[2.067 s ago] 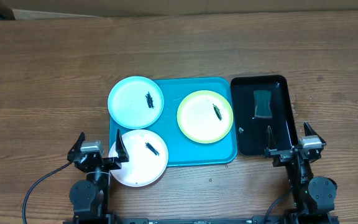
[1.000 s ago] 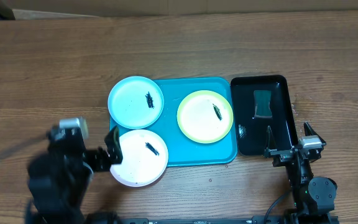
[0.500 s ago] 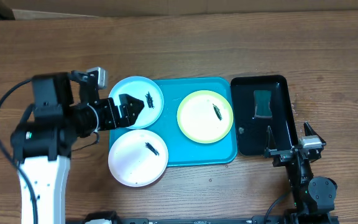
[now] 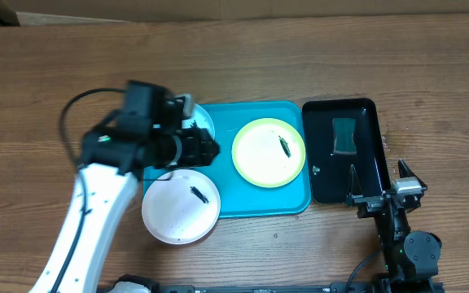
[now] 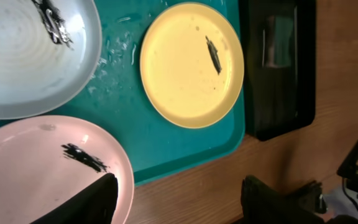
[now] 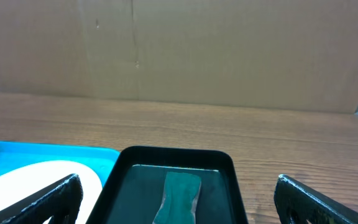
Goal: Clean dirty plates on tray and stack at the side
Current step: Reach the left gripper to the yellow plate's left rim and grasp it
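Observation:
The turquoise tray holds the yellow-green plate fully. The light cyan plate lies at its back left corner, mostly hidden under my left arm. The white plate overhangs the tray's front left corner. Each plate has a dark smear. My left gripper hovers open and empty above the tray's left part. The left wrist view shows the cyan plate, the yellow-green plate, the white plate and the open left gripper. My right gripper rests open at the front right.
A glossy black tray stands right of the turquoise tray with a dark green sponge in it. The right wrist view shows the black tray, the sponge and my right gripper. A cardboard wall lies behind.
My left arm rose from its rest at the table's front left and swung forward and right, now over the cyan plate. The right arm and the plates have not moved.

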Motion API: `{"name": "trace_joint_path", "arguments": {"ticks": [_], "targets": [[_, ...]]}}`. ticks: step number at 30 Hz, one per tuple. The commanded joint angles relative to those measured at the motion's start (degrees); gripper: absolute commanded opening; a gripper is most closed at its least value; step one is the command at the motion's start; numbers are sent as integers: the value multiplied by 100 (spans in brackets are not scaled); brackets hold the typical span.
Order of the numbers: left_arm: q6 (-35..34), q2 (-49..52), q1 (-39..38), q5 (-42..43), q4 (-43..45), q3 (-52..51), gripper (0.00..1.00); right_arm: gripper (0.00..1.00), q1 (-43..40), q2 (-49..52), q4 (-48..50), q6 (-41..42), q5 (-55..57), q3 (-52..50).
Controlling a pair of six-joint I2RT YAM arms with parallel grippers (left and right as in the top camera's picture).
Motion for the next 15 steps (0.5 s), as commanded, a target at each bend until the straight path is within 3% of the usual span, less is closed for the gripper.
{"name": "trace_joint_path", "arguments": {"ticks": [1,3,7,9,11,15], "targets": [[-595,461,-616,-1137,262,2,63,100,-37,-57,33,-26,-11,-61],[-758,741,-881,-1499,435,2,62,100,-37,-57,33,-26,-11,-61],[-1025,1346,-1147,-1753,890,2,29,100,-37,-57,33,-26,-11,-61],[-1110,1670,-1196,-1781,1150,2,29,100,-37,-57,33,-26,-11,-61],[-1213,1982,-1202,-1895,1322,2,39,100,-37,-57,33,-26,-11,-61],[-1663,2496,-1158,-1923,1484,2,41,100,-37,-57,33,-26,-11,-61]]}}
